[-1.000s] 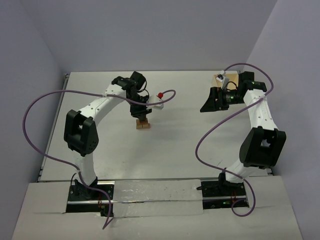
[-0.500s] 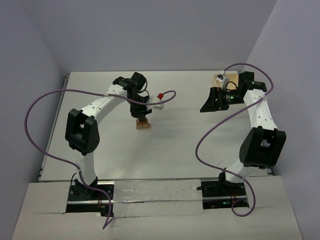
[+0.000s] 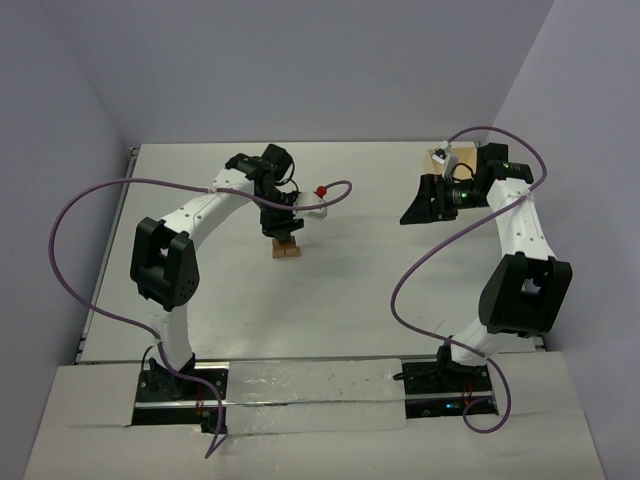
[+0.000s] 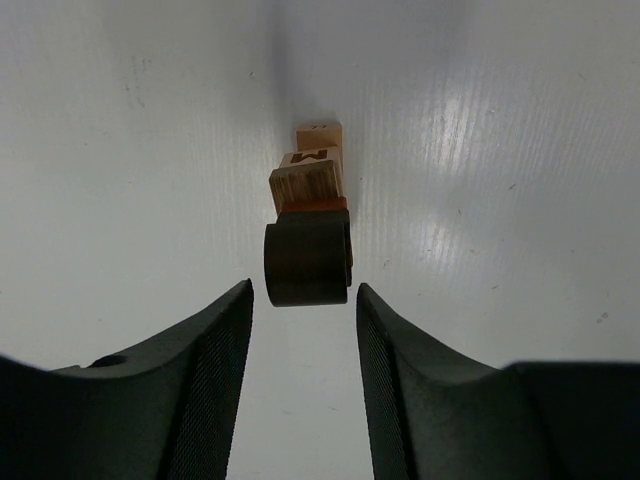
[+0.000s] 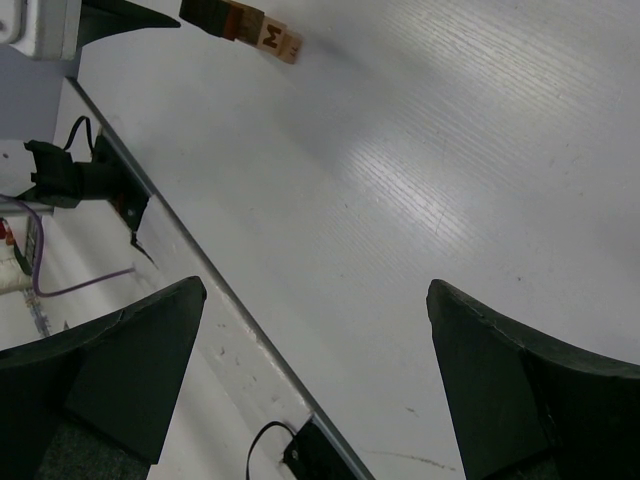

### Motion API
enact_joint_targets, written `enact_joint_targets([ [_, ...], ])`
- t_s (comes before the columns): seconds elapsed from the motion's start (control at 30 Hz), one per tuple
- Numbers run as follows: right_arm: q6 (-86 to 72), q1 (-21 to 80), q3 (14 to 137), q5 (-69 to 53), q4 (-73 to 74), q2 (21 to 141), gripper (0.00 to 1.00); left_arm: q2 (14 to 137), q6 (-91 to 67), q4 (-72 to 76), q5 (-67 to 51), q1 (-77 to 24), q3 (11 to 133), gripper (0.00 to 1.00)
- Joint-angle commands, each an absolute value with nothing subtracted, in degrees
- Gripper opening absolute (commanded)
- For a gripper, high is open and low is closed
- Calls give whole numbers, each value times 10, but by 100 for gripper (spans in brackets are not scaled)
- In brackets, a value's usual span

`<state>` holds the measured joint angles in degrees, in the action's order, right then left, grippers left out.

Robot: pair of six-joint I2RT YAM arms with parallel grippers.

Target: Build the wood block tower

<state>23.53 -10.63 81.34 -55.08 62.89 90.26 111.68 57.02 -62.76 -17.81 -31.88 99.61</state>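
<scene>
Wood block tower (image 4: 308, 190) upright between parted left claw (image 4: 303, 293) tips.

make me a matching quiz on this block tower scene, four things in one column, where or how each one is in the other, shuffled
Things:
1. left hand
2. right hand
3. dark block
4. block marked M

Place or state:
a. lower in the tower, under other pieces
b. wide open, holding nothing
c. at the very top of the tower
d. straddling the tower top, slightly open

Pairs: 1-d, 2-b, 3-c, 4-a
</scene>
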Motion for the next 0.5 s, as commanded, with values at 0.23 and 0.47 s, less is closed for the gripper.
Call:
enact_joint_targets([
  [0.23,246,-101,841,-563,641,905,100,1107,576,-627,-186,-317,1008,66],
  [0.47,246,-96,841,-564,642,902,100,1039,552,-655,-209,-316,1088,91],
])
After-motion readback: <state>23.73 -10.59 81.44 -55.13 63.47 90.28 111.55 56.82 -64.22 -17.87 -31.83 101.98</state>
